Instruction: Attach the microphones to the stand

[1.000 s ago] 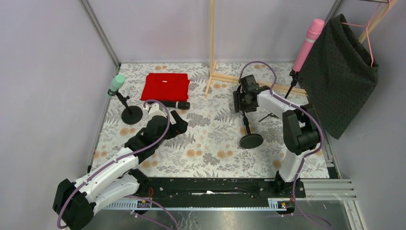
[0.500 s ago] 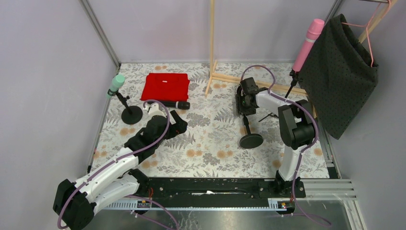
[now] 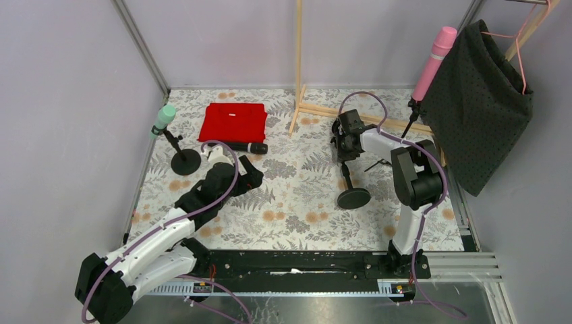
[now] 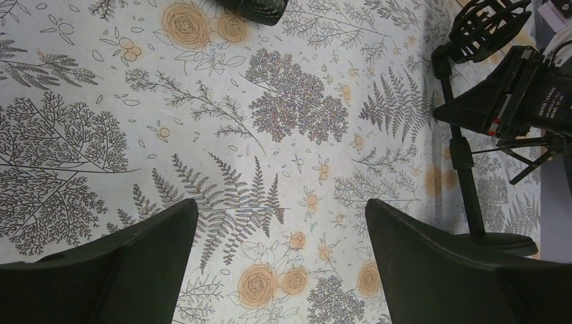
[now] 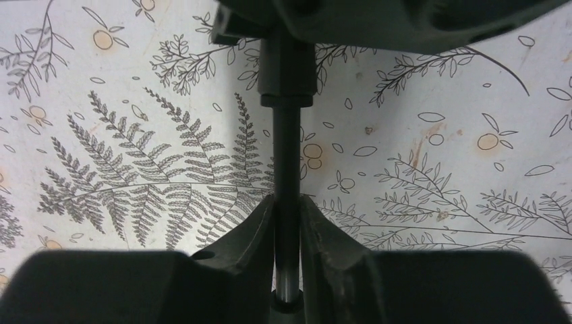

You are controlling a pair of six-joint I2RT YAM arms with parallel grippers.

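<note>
Fingers of right hand (image 5: pixel 287 214) pinched shut on thin black round pole of middle stand (image 5: pixel 286 155), arm stretched forward low over floral-print table (image 3: pixel 297 216); stand has flat disc base. Left hand (image 4: pixel 280 206) hovers facing down, spread wide, holding nothing. Black microphone (image 3: pixel 247 148) lies flat beyond it, beside red cloth (image 3: pixel 233 121). Mint green microphone (image 3: pixel 162 119) and pink microphone (image 3: pixel 434 59) sit tilted, clipped on other stands

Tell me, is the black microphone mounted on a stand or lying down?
Lying down: the black microphone rests flat on the table beside the red cloth, with no stand under it.
</note>
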